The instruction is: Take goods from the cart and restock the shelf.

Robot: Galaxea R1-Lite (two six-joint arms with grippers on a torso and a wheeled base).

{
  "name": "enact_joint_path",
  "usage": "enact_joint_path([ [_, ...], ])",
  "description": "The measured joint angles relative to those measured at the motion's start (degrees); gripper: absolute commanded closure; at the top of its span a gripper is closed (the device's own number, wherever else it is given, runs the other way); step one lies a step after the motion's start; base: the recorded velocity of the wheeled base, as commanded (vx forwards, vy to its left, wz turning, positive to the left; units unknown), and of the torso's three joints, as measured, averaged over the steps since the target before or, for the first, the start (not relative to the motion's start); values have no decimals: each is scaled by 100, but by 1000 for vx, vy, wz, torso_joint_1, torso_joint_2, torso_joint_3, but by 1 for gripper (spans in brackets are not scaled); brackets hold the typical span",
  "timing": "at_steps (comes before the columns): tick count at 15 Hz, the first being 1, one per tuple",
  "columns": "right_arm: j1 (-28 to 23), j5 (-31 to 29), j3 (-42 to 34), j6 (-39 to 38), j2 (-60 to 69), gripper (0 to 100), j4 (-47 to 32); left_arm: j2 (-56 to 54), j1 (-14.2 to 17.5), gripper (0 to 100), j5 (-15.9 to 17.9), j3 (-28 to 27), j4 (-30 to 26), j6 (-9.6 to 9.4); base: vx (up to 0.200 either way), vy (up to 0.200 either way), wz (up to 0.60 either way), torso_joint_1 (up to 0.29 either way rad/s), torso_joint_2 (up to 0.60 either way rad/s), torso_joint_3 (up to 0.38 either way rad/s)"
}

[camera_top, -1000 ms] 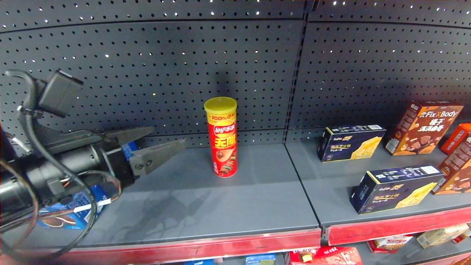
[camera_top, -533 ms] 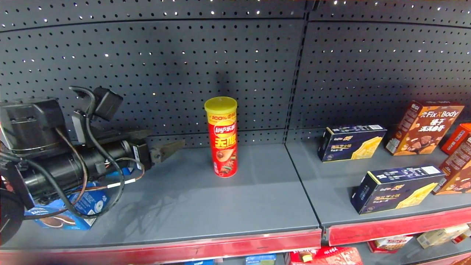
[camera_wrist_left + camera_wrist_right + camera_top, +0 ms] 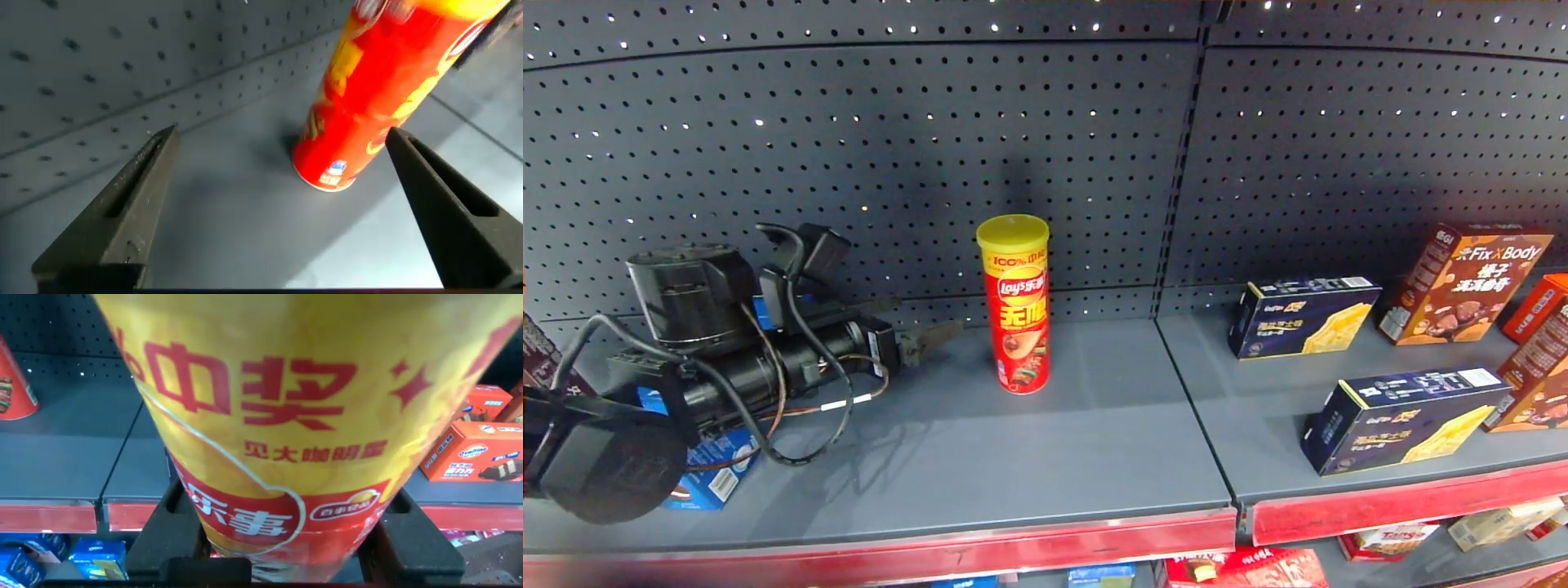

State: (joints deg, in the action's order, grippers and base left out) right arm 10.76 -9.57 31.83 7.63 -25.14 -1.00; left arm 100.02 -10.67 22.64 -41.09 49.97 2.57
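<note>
Right gripper (image 3: 282, 539) fingers closed around a chip can (image 3: 270, 416); left gripper (image 3: 282, 139) fingers wide, near the standing can (image 3: 368, 106) on the shelf (image 3: 947, 441). Probably light, stiff, smooth-walled, easily dented: grip mid-body, gently.

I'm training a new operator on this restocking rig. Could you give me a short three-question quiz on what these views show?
1. True or false: the red can lies on its side on the shelf.
2. What does the right gripper hold? A) a bottle B) a yellow can C) nothing
3. Fill in: the left gripper has its jaws ____, pointed toward the red can.
Key: 1 false, it stands upright; 2 B; 3 open.
</note>
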Motion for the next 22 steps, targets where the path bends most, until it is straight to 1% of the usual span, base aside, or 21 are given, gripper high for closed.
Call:
enact_joint_path([
  [3,-7,-2,-16,0,0,100,-4,330,-5,0,134,-121,11,-4,0,0,0,0,0,0],
  [6,0,0,-27,0,0,100,-6,612,-2,0,443,-418,26,-1,0,0,0,0,0,0],
  [9,-2,2,-30,0,2,100,-4,863,-11,0,700,-769,178,2,0,0,0,0,0,0],
  [13,-7,-2,-38,-2,23,100,-6,1029,-5,0,1357,-863,652,16,0,0,0,0,0,0],
  [14,-7,0,-38,-2,23,100,-4,1048,9,0,1486,-857,731,60,0,0,0,0,0,0],
  [17,-7,-2,-28,-2,26,100,-4,1080,30,0,1785,-816,1107,345,0,0,0,0,0,0],
  [18,-7,0,-28,0,28,100,-6,1084,30,0,1863,-807,1189,410,0,0,0,0,0,0],
  [19,-7,-2,-28,0,30,100,-4,1091,30,0,2038,-789,1318,482,0,0,0,0,0,0],
  [20,-7,0,-28,0,33,100,-4,1108,22,0,2317,-767,1569,583,0,0,0,0,0,0],
  [21,-7,-2,-27,0,30,100,-6,1156,11,0,2430,-746,1771,664,0,0,0,0,0,0],
  [22,-7,-2,-13,0,30,100,-1,1215,6,0,2449,-733,1894,725,0,0,0,0,0,0],
])
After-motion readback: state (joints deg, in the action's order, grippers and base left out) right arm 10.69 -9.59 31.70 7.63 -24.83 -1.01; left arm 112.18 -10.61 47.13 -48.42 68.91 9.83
